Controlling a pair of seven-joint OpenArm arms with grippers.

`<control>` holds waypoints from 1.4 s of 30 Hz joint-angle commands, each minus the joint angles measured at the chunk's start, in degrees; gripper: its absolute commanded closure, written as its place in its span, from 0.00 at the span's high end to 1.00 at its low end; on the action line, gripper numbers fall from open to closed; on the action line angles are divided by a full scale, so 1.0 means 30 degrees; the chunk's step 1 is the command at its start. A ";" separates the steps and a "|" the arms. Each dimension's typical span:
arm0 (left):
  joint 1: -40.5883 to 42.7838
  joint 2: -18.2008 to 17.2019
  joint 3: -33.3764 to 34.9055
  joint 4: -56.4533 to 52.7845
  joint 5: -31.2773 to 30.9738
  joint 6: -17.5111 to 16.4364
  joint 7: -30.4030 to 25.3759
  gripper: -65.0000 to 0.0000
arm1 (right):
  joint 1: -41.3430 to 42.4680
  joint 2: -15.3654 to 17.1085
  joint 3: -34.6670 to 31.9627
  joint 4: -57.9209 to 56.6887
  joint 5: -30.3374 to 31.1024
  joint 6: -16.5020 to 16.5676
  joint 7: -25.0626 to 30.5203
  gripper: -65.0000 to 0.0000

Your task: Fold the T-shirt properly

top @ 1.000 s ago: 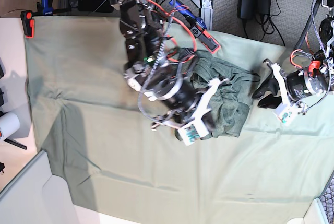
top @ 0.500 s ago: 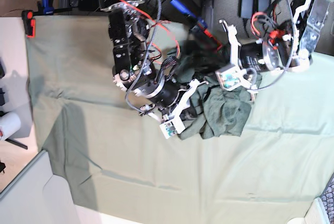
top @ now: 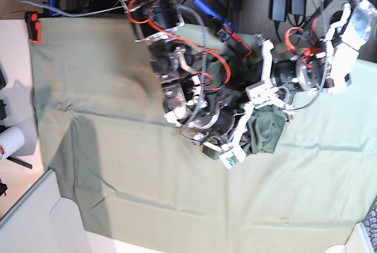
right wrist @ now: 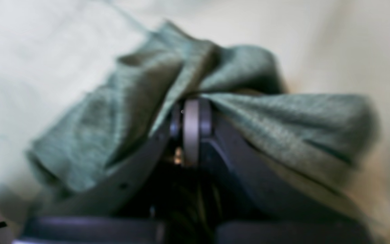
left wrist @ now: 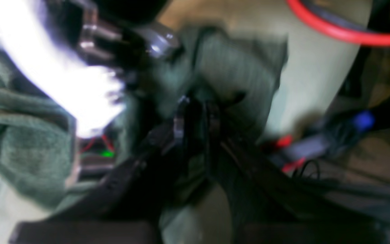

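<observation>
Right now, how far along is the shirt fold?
Nothing looks folded yet: the T-shirt is one crumpled bunch on the table cloth, no flat panel or sleeve showing. In hand: the right gripper has its jaws shut on a pinch of fabric, and the left gripper looks closed on another bunch, though that view is blurred. Left: spread it flat, then make every fold.

T-shirt [right wrist: 276, 118]: matt, coarse knit cloth; table cloth [top: 177, 200]: smooth, matt fabric.
</observation>
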 commanded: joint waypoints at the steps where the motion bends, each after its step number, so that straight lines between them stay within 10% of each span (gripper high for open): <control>1: -0.0328 -0.0401 -0.0386 0.0291 -0.0270 -0.0084 -0.0495 0.11 | 0.0794 -0.0576 -0.0080 -0.0124 0.0459 0.0262 0.0663 0.00; 24: -0.0299 -0.1617 -0.3169 0.0291 -0.2652 -0.0084 -0.0131 0.11 | 0.3410 -0.1960 0.0969 -0.2470 -0.1260 0.0321 0.2579 0.00; 30: -0.0291 -0.2572 -0.4240 0.0291 -0.3985 -0.0084 0.0204 0.11 | 0.2827 -0.1894 0.1865 -0.1231 -0.0146 0.0342 -0.0117 0.00; 42: -0.0189 -0.3242 -0.7402 0.0284 -0.6353 -0.0084 0.1158 0.11 | -0.2484 0.1355 0.1894 0.4590 0.0758 0.0408 -0.2004 0.00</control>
